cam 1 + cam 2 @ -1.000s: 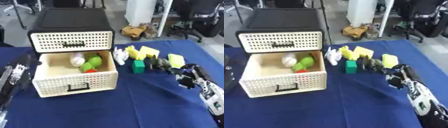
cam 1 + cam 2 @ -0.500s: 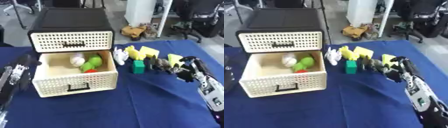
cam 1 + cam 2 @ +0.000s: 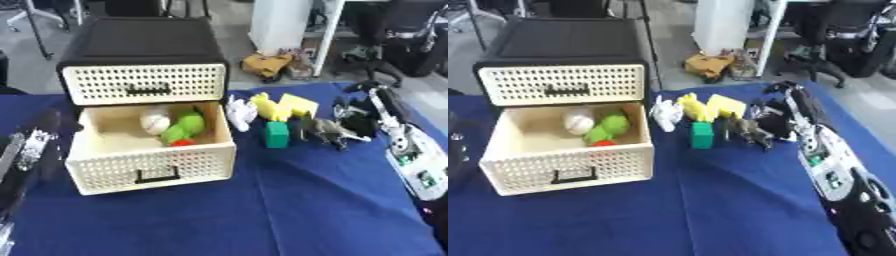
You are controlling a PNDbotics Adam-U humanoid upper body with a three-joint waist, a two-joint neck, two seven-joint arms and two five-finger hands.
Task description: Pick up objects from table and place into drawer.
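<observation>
Drawer (image 3: 149,167) open; right hand (image 3: 359,120) beside grey toy (image 3: 331,132).

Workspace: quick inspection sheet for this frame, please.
Surface: table under a blue cloth.
Job's things: lower drawer pulled open, holding a white ball, a green toy and something red; upper drawer closed. On the cloth: white toy, yellow pieces, green block, grey figure.
Clutter: nothing seen.
Hands: right hand at the grey figure, fingers unclear; left arm at the left edge, hand partly in view.
Cables: nothing seen.
Surroundings: office chairs, brown item on the floor.
</observation>
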